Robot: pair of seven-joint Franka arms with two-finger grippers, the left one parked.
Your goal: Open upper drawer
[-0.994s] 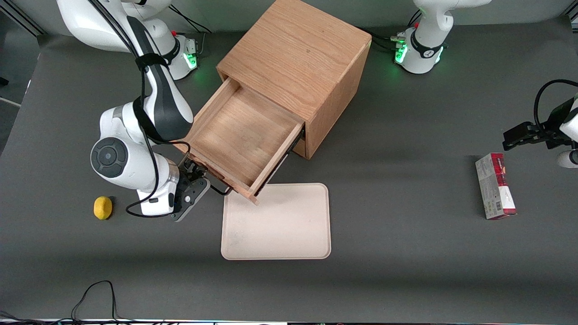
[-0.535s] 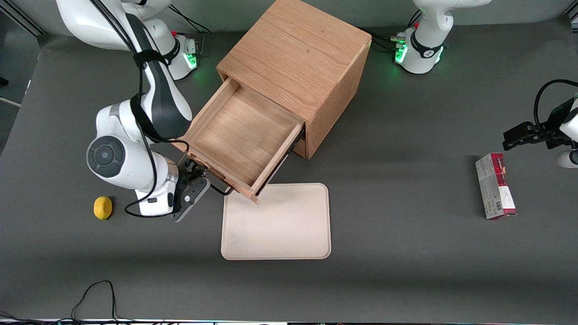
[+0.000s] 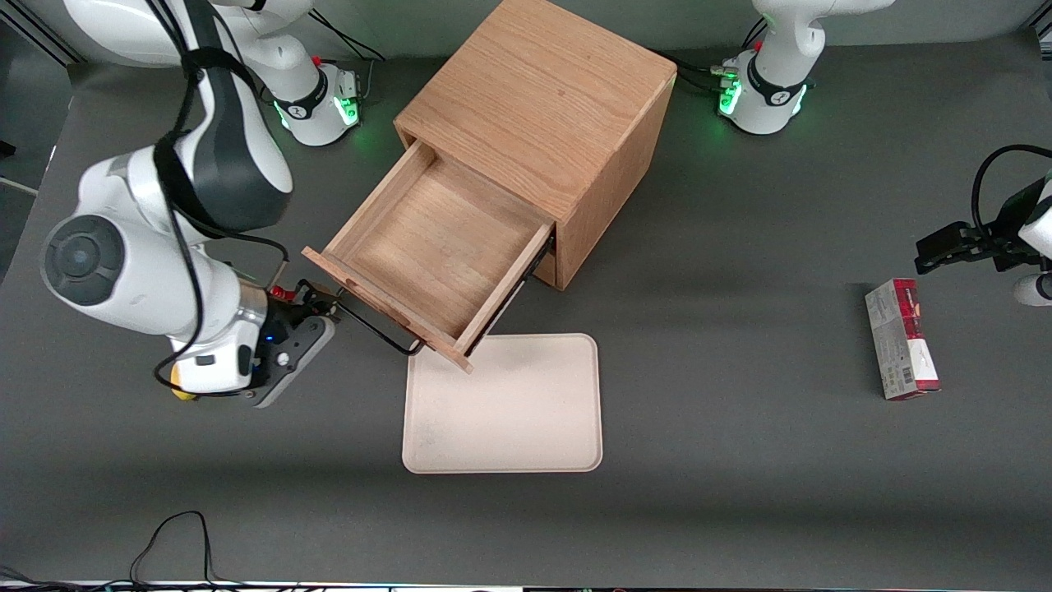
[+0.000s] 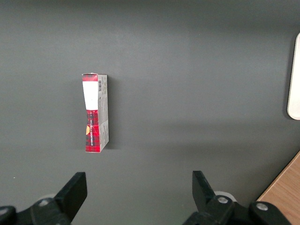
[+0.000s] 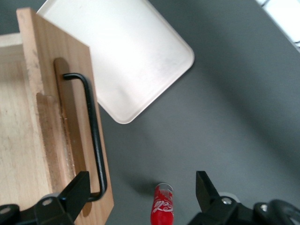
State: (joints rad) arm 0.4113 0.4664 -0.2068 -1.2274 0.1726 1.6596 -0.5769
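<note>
The upper drawer (image 3: 427,247) of the oak cabinet (image 3: 542,99) stands pulled far out, its inside bare. Its long black bar handle (image 3: 374,325) runs along the flat front, which also shows in the right wrist view (image 5: 56,93) with the handle (image 5: 93,136). My right gripper (image 3: 316,300) is open and holds nothing. It hangs off the handle's end, toward the working arm's end of the table. In the wrist view the gripper (image 5: 140,197) has its fingers wide apart, one fingertip (image 5: 77,190) close to the handle's end. The lower drawer is hidden under the upper one.
A cream tray (image 3: 503,403) lies on the grey table in front of the drawer and shows in the wrist view (image 5: 122,56). A red can (image 5: 162,206) stands under the gripper. A red-and-white box (image 3: 900,337) lies toward the parked arm's end. My arm almost hides a yellow fruit (image 3: 177,393).
My gripper has come off the drawer handle and moved away toward the working arm's end, rising. The arm now covers most of the yellow fruit. The drawer has stayed open.
</note>
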